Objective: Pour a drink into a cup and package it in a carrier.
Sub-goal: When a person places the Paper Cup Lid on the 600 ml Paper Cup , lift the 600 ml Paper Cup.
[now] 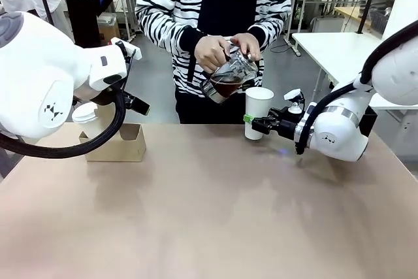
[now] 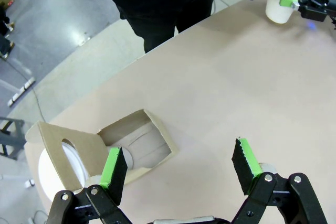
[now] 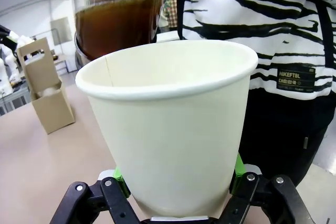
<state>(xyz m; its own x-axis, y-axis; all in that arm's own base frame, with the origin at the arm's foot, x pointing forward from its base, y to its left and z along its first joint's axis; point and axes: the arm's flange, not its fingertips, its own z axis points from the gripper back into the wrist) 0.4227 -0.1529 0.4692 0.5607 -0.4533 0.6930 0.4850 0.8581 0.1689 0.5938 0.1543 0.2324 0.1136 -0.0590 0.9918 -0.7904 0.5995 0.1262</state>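
Step in hand: receiving the pour. The right gripper [image 1: 251,121] is closed on the cup [image 1: 258,106], its green pads bearing on opposite sides of the lower wall, and holds the cup upright at about 1 o'clock from the centre of the table [image 1: 209,227], base on or just above the surface. The person's hands [image 1: 212,52] hold the glass jug [image 1: 228,76] tilted at 11 o'clock of the cup rim, just above it. The drink [image 1: 225,87] pools dark brown in the lowered side of the jug. No stream can be made out, and the inside of the cup is hidden. For a good result, hold the cup vertical and motionless, with enough grip to prevent slip but not enough to dent the paper wall. Do not lift or retract until the jug is raised clear. Expect added weight and a shifting load once the cup is filled. The cup is plain white paper, tapered, with a rolled rim, a visible side seam and no lid. The left gripper [image 2: 181,169] is wide open and holds nothing; it hangs above the carrier [image 2: 79,150]. The carrier stands at 10 o'clock on the table, brown cardboard, handle upright, with one bay showing empty.
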